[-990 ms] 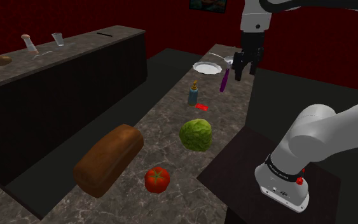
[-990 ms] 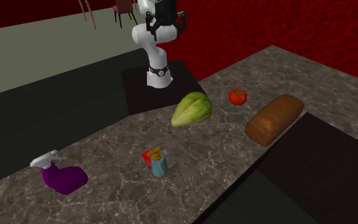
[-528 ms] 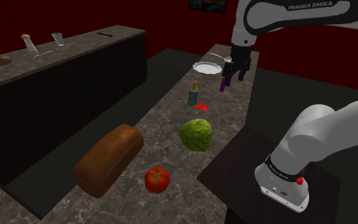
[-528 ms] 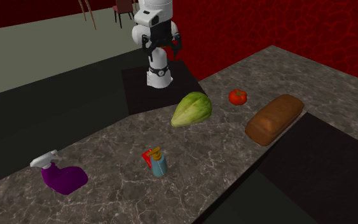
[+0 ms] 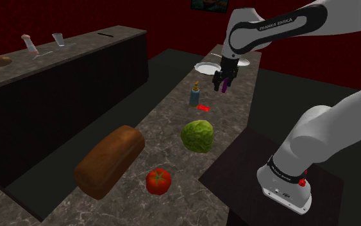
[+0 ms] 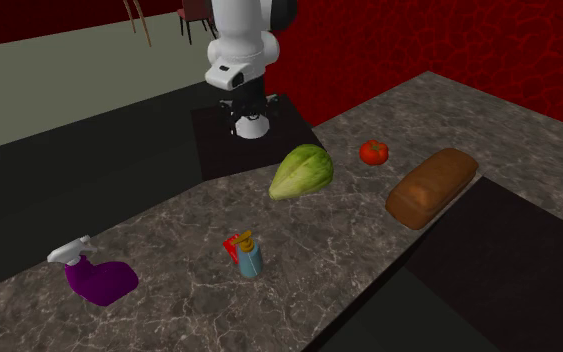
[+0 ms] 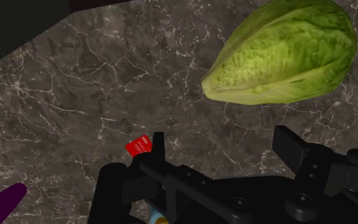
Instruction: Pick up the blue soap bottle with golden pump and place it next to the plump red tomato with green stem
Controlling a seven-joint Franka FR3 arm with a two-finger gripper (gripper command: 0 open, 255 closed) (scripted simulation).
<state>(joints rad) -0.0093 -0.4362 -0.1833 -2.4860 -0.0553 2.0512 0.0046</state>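
Note:
The blue soap bottle (image 5: 195, 96) with a golden pump stands upright on the marble counter (image 5: 172, 115), also seen from the second exterior view as the blue soap bottle (image 6: 250, 258). The red tomato (image 5: 158, 181) with a green stem rests far down the counter, beyond a green lettuce (image 5: 198, 135); tomato (image 6: 373, 152). My gripper (image 5: 220, 82) hangs above the counter, to the shoulder view's right of the bottle and apart from it. In the wrist view the gripper (image 7: 222, 149) is open with bare counter between its fingers (image 7: 289, 145).
A purple spray bottle (image 6: 99, 278) lies near the counter's end, by a white plate (image 5: 208, 67). A small red item (image 7: 138, 146) sits beside the soap bottle. A brown bread loaf (image 5: 108, 160) lies near the tomato. A second dark counter (image 5: 63, 58) runs alongside.
The arm has swung down and toward the shoulder view's left, bringing the gripper lower and closer to the soap bottle. Nothing on the counter has moved.

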